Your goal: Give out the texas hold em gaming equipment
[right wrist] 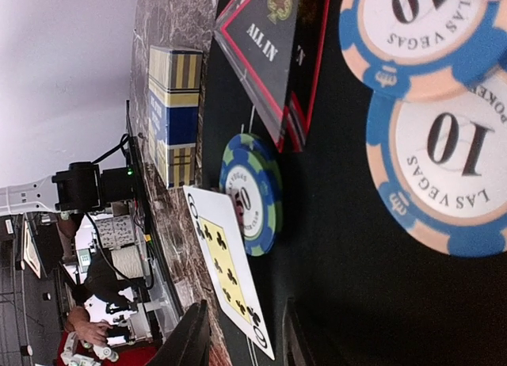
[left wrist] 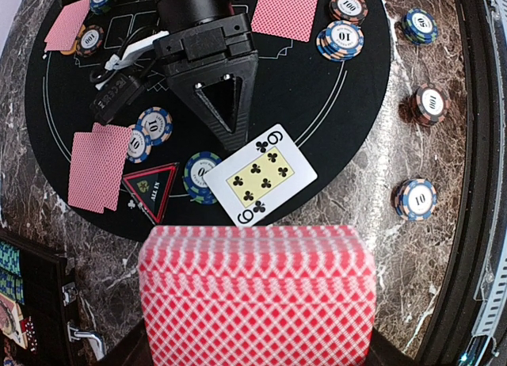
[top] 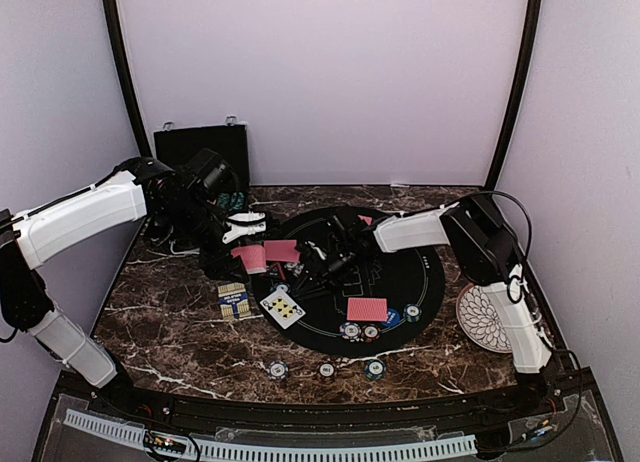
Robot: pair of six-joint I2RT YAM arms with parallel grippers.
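Nearest, three striped poker chips [top: 327,370] sit in a row on the dark marble surface [top: 170,332] by its front edge. Beyond, a face-up clubs playing card [left wrist: 261,174] lies slantwise across the rim of the black round mat [top: 420,272], overlapping a green-and-blue chip [left wrist: 200,173]. The right jaws hover at its far edge, narrowly parted, gripping nothing. Farther left, the left jaws clamp the red-backed deck [left wrist: 257,295], probably the next source; a red-edged triangle marker [left wrist: 150,188] and chips crowd the gap.

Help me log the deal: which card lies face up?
The six of clubs, overhanging the black mat's edge atop a green chip; the other cards show red backs.
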